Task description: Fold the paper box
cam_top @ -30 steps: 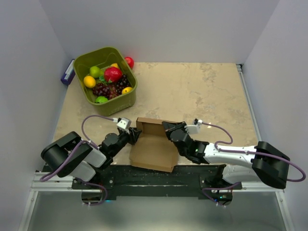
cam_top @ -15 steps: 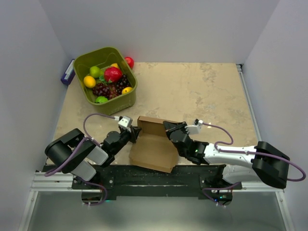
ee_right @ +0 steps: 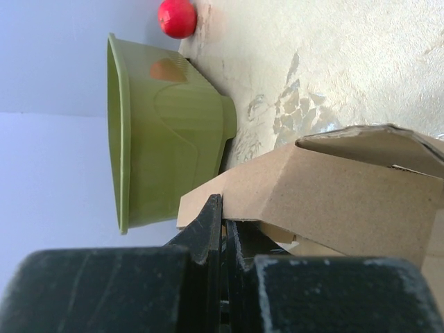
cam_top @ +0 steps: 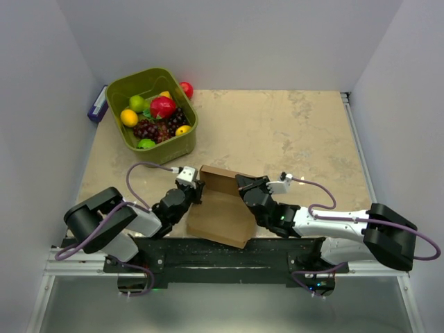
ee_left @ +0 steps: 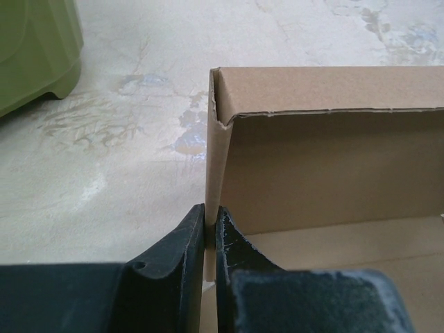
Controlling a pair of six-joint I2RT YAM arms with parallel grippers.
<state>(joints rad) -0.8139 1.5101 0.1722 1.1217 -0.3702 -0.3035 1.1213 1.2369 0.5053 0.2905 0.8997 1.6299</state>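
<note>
- Left wrist view, bottom of the frame: the left gripper [ee_left: 210,239] is narrowed to a sliver. Its two dark fingers [ee_left: 184,243] pinch the thin upright left wall of the paper box [ee_left: 326,159] edge-on.
- Just above that grip, the wall runs straight up the centre of the frame to a corner. There it meets the back panel, whose top lip folds toward the camera. The box's floor spreads to the lower right.
- Right wrist view: the right gripper [ee_right: 223,222] is closed tight at bottom centre, seemingly nipping the edge of a cardboard panel that leans away to the right. How much card lies between the jaws I cannot tell.
- Top external view: the box sits at lower centre on the table [cam_top: 291,132], directly between the two grippers. The left one is on its left edge and the right one on its right edge, both equally close.
- The box looks slightly longer from bottom to top of the frame than across. By my judgement, the next fold turns on bringing both side walls up along that line.
- Upper left, farthest off: the green bin [cam_top: 173,142] of fruit, well apart from the box.
</note>
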